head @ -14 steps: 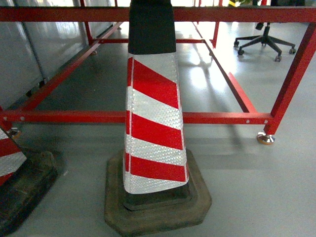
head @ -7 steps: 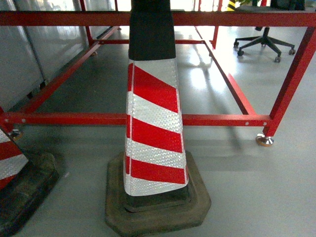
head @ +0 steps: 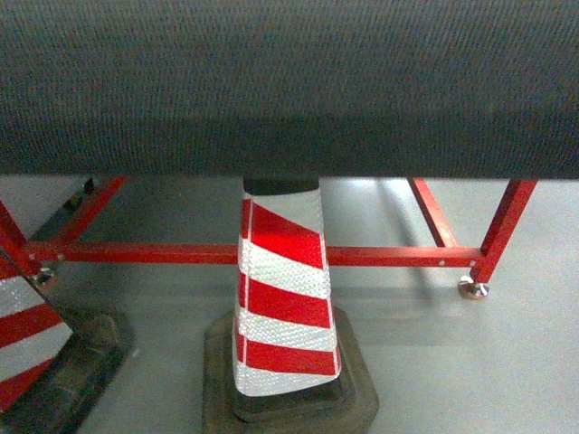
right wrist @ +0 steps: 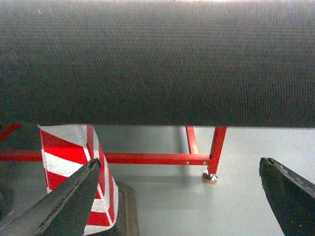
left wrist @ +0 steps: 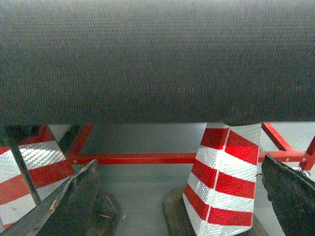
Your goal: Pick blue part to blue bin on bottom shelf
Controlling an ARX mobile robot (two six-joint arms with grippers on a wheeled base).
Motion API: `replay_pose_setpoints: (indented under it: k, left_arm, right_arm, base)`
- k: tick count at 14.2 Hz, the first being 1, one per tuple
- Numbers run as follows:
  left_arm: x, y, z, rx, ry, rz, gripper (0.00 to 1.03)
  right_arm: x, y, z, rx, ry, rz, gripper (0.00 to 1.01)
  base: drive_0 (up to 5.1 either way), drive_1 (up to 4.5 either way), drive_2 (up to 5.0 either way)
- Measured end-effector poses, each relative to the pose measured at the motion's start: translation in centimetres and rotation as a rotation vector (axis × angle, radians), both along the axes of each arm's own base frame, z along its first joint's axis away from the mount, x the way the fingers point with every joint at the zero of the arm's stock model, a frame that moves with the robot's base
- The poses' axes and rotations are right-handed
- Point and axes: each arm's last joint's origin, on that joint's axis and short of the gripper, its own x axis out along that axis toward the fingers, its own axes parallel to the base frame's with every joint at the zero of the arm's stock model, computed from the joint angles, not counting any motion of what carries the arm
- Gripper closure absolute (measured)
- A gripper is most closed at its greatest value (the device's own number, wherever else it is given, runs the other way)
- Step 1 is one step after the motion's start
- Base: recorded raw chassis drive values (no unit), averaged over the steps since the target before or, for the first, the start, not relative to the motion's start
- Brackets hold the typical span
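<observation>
A broad band of dark, woven-textured material [head: 289, 86] fills the upper half of every view, and below it stand a red-and-white striped reflective traffic cone on a black rubber base [head: 285, 316], a second similar cone at the left edge [head: 23, 344] and a red-painted steel frame with levelling feet [head: 398, 256] on a glossy grey floor [head: 470, 362]. The blue part, the blue bin and the bottom shelf appear in none of the views, so where they lie cannot be told. The left gripper [left wrist: 179, 196] and the right gripper [right wrist: 179, 196] both hang with jaws spread wide, holding nothing. The risk is plain: with so much of each camera masked, driving or reaching forward could strike the near cone or the frame's low crossbar, and any attempted grasp would be blind until the shelf and part come into sight.
</observation>
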Motion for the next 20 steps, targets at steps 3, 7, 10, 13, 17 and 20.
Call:
replay_pose_setpoints:
  k: [3, 7, 10, 13, 17, 20]
  left_arm:
    - [0.00, 0.00, 0.00, 0.005, 0.000, -0.001, 0.05]
    - [0.00, 0.00, 0.00, 0.007, 0.000, 0.000, 0.05]
    - [0.00, 0.00, 0.00, 0.007, 0.000, -0.001, 0.05]
    - [0.00, 0.00, 0.00, 0.007, 0.000, -0.002, 0.05]
    - [0.00, 0.00, 0.10, 0.006, -0.009, -0.001, 0.05]
    - [0.00, 0.00, 0.02, 0.006, -0.002, 0.000, 0.05]
  right_arm:
    - [0.00, 0.00, 0.00, 0.001, 0.000, -0.001, 0.03]
    - [0.00, 0.00, 0.00, -0.001, 0.000, 0.000, 0.03]
    - [0.00, 0.00, 0.00, 0.000, 0.000, 0.000, 0.03]
    - [0.00, 0.00, 0.01, 0.001, -0.001, -0.001, 0.03]
    - [0.00, 0.00, 0.09, -0.001, -0.009, 0.000, 0.03]
    - [0.00, 0.00, 0.00, -0.001, 0.000, 0.000, 0.03]
  base:
    - [0.0, 0.00, 0.0]
    - [0.0, 0.00, 0.0]
    - [0.0, 0.00, 0.0]
    - [0.0, 0.00, 0.0]
    - [0.0, 0.00, 0.0]
    - [0.0, 0.00, 0.0]
